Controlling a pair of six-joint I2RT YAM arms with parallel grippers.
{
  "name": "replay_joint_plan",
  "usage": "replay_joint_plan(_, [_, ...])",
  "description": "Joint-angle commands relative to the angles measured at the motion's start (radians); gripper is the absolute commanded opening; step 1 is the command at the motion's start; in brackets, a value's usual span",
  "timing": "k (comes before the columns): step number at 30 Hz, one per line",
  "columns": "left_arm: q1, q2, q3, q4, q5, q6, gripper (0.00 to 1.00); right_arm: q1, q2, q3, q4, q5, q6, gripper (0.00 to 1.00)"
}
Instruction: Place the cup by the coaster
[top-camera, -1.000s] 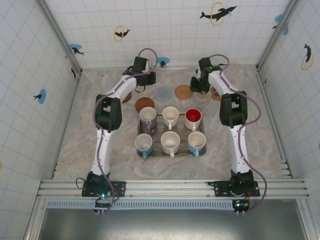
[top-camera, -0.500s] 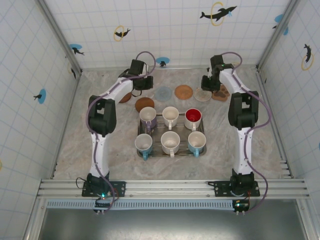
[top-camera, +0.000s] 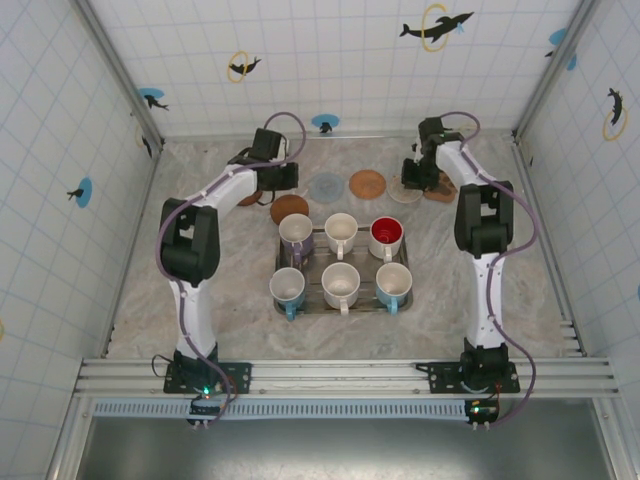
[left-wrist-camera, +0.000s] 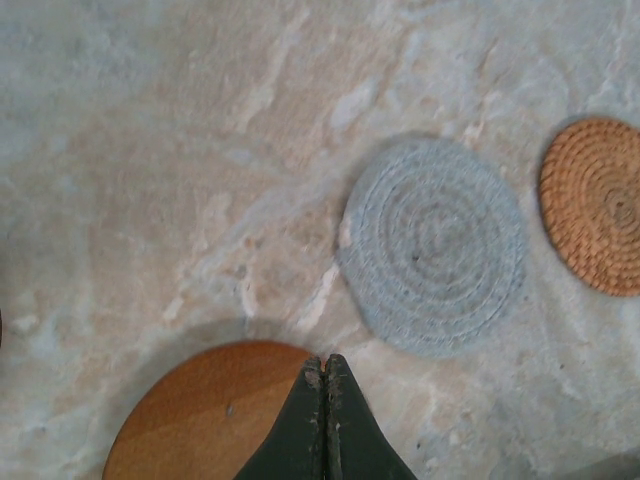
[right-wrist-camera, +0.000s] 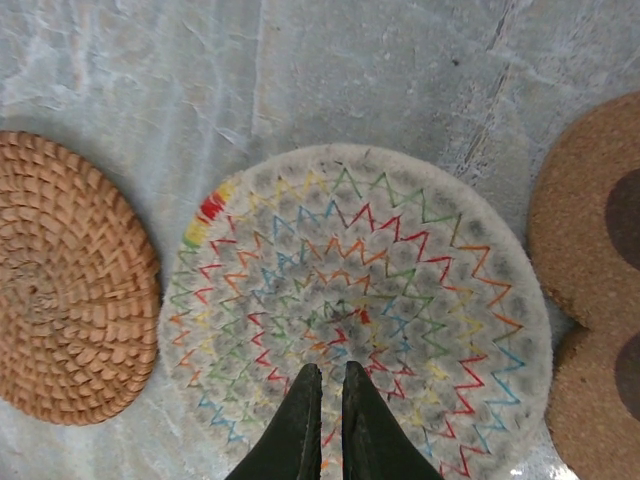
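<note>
Cups: six cups are sitting in two rows in the tray at the middle of the surface; none is standing by a coaster yet.
Coasters: a row is lying along the far side, with the wooden coaster on the left, then the grey coaster, the rattan coaster, the zigzag coaster and the cork coaster at the right.
Left hand: it is hovering over the far edge of the wooden coaster, with its fingers pressed together and carrying nothing.
Right hand: it is hanging over the zigzag coaster with only a thin slit showing between its fingers, and it is gripping nothing.
Step in hand: judging by the empty hands, a cup is waiting to be fetched from the tray (which cup is meant, the task is not saying).
Doing it well: the chosen hand is going to need spreading before it descends. A grip on a rim or a handle is looking safest, since the cups are standing close together. The lift should be going straight up so the neighbours are not getting knocked.
Setting down: bare surface just beside a coaster is the likely target, not on top of it, and the gaps between coasters are looking narrow.
Risk: the second arm is crowding the far row, so keeping it apart is worth minding.
</note>
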Motion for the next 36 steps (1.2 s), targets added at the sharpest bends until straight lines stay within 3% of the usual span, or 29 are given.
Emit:
replay_joint_plan(1, [-0.004, -0.057, -0.032, 0.019, -0.014, 0.014, 0.00, 0.006, 0.031, 0.006, 0.006, 0.000, -0.001, 0.13])
replay_joint_plan(21, [-0.003, -0.093, -0.098, -0.008, -0.051, 0.010, 0.00, 0.009, 0.074, 0.047, -0.001, -0.011, 0.003, 0.13])
replay_joint_plan(36, [-0.003, -0.067, -0.097, -0.044, -0.065, 0.003, 0.00, 0.004, -0.048, 0.083, -0.008, -0.011, 0.013, 0.17])
